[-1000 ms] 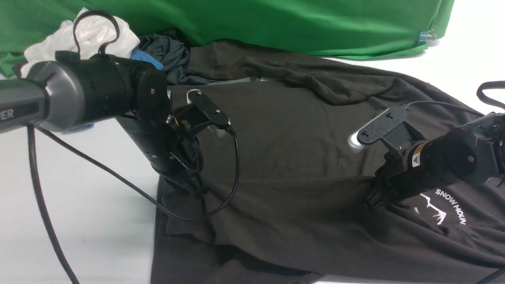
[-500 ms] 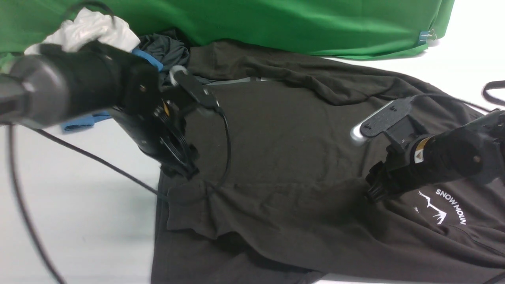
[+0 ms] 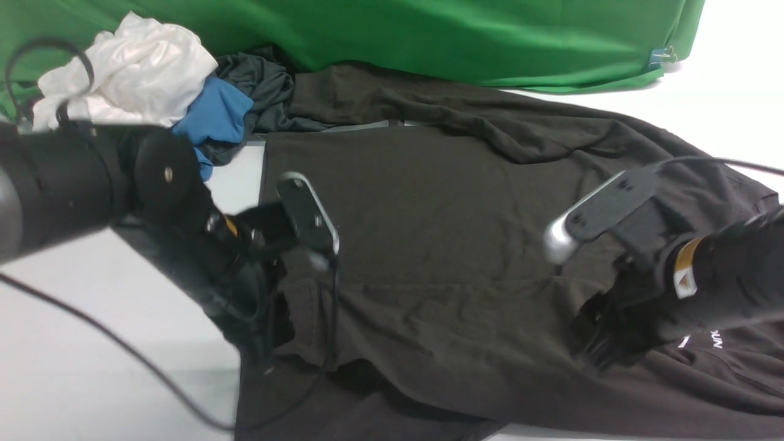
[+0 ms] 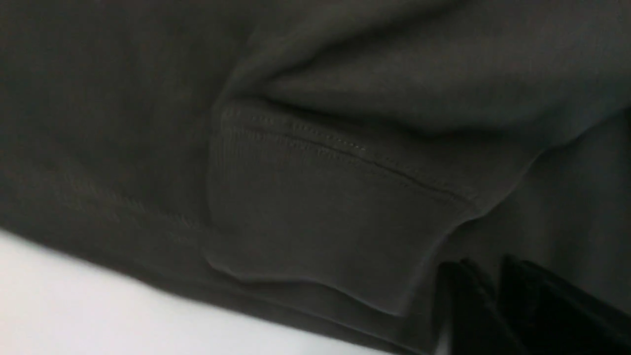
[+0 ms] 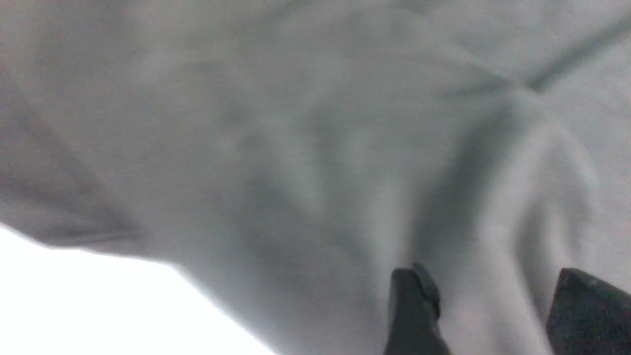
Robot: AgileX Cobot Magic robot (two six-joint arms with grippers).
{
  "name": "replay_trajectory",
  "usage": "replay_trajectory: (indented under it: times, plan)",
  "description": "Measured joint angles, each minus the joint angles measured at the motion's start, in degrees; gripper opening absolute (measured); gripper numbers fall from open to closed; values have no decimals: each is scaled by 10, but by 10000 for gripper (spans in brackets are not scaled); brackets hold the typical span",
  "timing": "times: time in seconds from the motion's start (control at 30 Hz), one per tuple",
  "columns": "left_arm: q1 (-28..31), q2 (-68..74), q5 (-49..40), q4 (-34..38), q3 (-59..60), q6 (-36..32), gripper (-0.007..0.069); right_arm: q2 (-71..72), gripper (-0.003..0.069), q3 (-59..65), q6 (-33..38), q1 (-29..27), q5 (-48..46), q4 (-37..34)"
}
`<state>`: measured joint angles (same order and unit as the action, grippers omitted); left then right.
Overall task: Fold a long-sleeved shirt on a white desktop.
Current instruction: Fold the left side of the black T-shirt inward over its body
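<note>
At 7 o'clock the left gripper [image 3: 264, 352] moves above the long-sleeved shirt's [image 3: 441, 245] edge, fingers [image 4: 466, 305] nearly together. At 4 o'clock the right gripper [image 3: 597, 355] holds its fingers [image 5: 411, 310] apart over the cloth. The shirt lies spread across the counter [image 3: 92, 343] toward 12 o'clock.

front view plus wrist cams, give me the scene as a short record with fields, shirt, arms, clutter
shirt: large charcoal-black long-sleeved shirt spread, wrinkled, on matte white desktop
left gripper: beside ribbed sleeve cuff; nearly shut
right gripper: open, low over fabric by white chest logo
clutter: crumpled white garment, blue garment, dark grey garment, far left
backdrop: green cloth
</note>
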<state>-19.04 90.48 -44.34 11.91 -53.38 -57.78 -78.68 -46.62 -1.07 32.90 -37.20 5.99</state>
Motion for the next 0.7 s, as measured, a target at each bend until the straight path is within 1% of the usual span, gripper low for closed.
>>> replay_trajectory:
  times: [0.07, 0.1, 0.17, 0.23, 0.3, 0.43, 0.53, 0.6, 0.67, 0.7]
  plan:
    - [0, 0, 39, -5, 18, -49, 238, 1, 393, 0, 3, 19, 11, 0]
    - [0, 0, 48, -7, 21, -56, 254, 1, 393, 0, 3, 22, 14, 0]
    - [0, 3, 87, -16, 35, -88, 341, 1, 393, 0, 4, 31, 29, 0]
    - [0, 10, 99, -18, 41, -119, 393, 1, 393, 0, 4, 32, 32, 0]
    - [0, 20, 101, -20, 42, -150, 414, 1, 393, 0, 4, 32, 34, 0]
    - [0, 37, 116, -18, 42, -169, 421, 1, 393, 0, 4, 32, 36, 1]
    - [0, 56, 120, -16, 42, -171, 395, 2, 393, 0, 4, 32, 39, 1]
    - [0, 65, 115, -16, 42, -171, 361, 2, 393, 0, 4, 32, 39, 1]
    - [0, 67, 106, -16, 42, -171, 298, 2, 393, 0, 4, 32, 39, 1]
    - [0, 67, 103, -16, 42, -171, 251, 2, 393, 0, 4, 32, 41, 2]
